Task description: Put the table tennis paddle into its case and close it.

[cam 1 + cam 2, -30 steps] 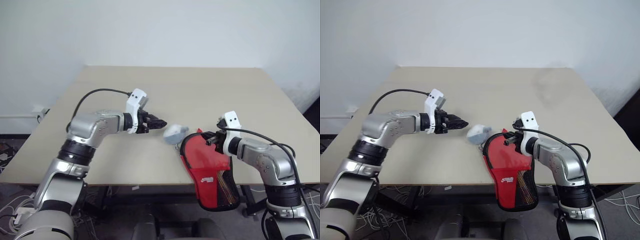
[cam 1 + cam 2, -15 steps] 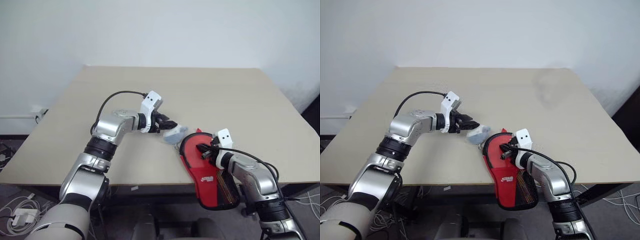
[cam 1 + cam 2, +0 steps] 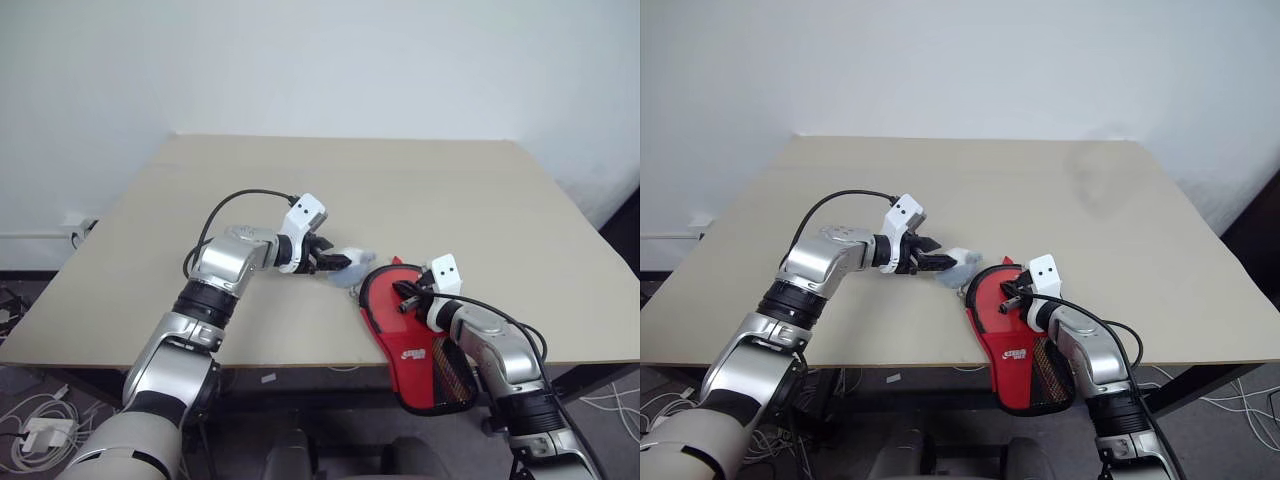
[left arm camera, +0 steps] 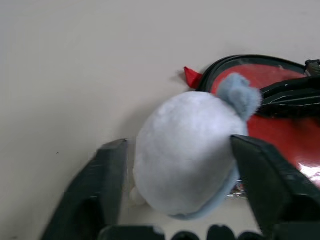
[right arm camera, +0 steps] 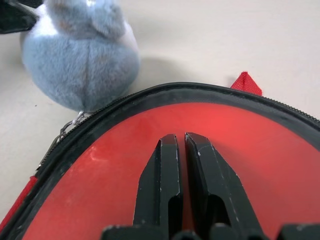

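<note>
1. The left wrist view is showing the left gripper spread wide, its fingers flanking the pale grey-blue plush wad.
2. The right gripper is lying clenched on the red case.
3. The case is lying at the table's near edge, round end touching the wad, narrow mesh end overhanging toward the robot.

The left end effector, which a second ago hovered just to the left of the pale grey-blue plush wad, has crossed rightward and now has its black fingers spread wide on either side of the wad. The right end effector has dropped from above the far edge of the red case to lie, fingers together, low over its red panel near the case's round end.
</note>
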